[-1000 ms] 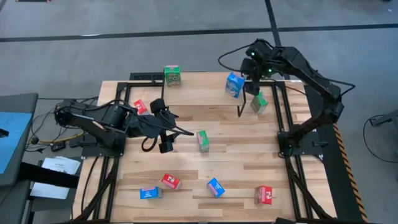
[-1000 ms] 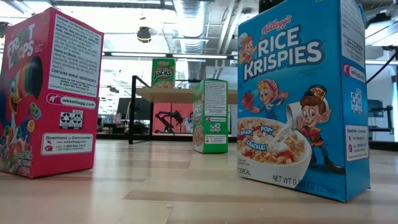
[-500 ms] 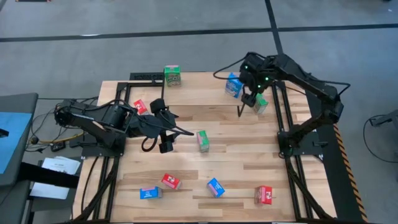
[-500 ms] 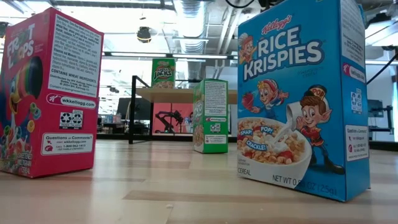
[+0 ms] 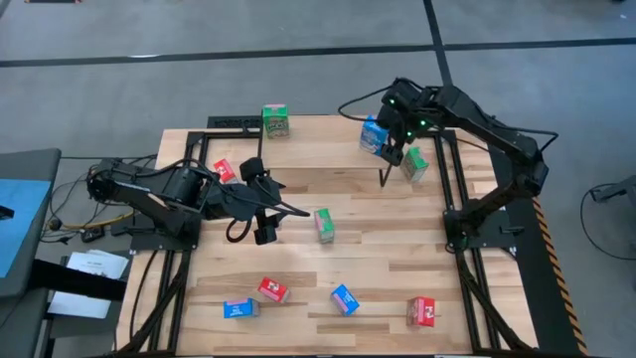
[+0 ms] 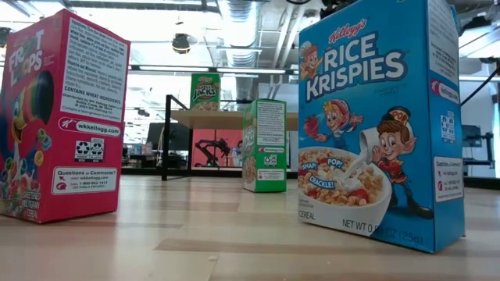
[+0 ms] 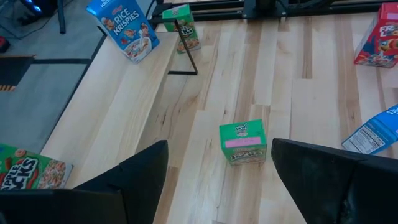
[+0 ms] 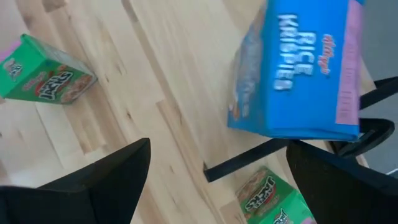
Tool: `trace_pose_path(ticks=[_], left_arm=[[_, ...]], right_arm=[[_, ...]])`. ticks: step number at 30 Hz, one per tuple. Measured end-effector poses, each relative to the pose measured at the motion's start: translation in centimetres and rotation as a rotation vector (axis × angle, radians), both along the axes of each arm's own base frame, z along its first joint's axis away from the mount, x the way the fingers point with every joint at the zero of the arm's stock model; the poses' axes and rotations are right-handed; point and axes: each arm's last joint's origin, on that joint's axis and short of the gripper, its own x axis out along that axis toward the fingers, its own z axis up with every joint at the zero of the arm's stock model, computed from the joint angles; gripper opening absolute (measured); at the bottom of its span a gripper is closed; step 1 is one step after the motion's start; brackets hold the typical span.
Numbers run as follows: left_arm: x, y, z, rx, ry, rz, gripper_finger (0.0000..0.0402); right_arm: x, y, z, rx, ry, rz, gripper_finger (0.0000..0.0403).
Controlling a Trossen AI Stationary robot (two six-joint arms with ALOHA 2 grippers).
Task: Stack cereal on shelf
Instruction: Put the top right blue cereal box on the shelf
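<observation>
The shelf [image 5: 318, 139] stands along the table's far edge on black legs. On it stand a green cereal box [image 5: 275, 120] at the left and a blue cereal box [image 5: 373, 135] toward the right. The blue box also shows in the right wrist view [image 8: 292, 74]. My right gripper [image 5: 395, 144] hovers open just right of and above the blue box without touching it; in the right wrist view [image 8: 217, 149] its fingers stand wide apart. My left gripper [image 5: 273, 204] waits open at mid-left, facing a green box [image 7: 242, 142] that stands on the table.
A second green box [image 5: 414, 164] stands by the shelf's right end, near a black leg [image 5: 386, 174]. A red box [image 5: 223, 171] stands beside my left arm. Two red boxes [image 5: 272, 289] [image 5: 424, 311] and two blue boxes [image 5: 239, 308] [image 5: 344, 298] stand near the front edge.
My right gripper has come down and toward the table's left edge, nearing the blue box on the shelf. The blue box has stayed where it was.
</observation>
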Motion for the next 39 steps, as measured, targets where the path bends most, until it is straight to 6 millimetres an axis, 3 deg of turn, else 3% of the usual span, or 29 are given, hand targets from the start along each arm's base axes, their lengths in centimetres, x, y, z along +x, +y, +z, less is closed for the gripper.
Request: trace_pose_path(ticks=[17,27,39], left_arm=[[0.0,0.0,0.0,0.0,0.0,0.0,0.0277],[0.0,0.0,0.0,0.0,0.0,0.0,0.0277],[0.0,0.0,0.0,0.0,0.0,0.0,0.0277]], right_arm=[[-0.5,-1.8,0.3,-0.064,-0.045,-0.012,0.04],[-1.3,-0.7,0.3,0.053,-0.018,-0.041,0.04],[-2.7,2.2,2.5,0.029,-0.105,-0.019,0.04]])
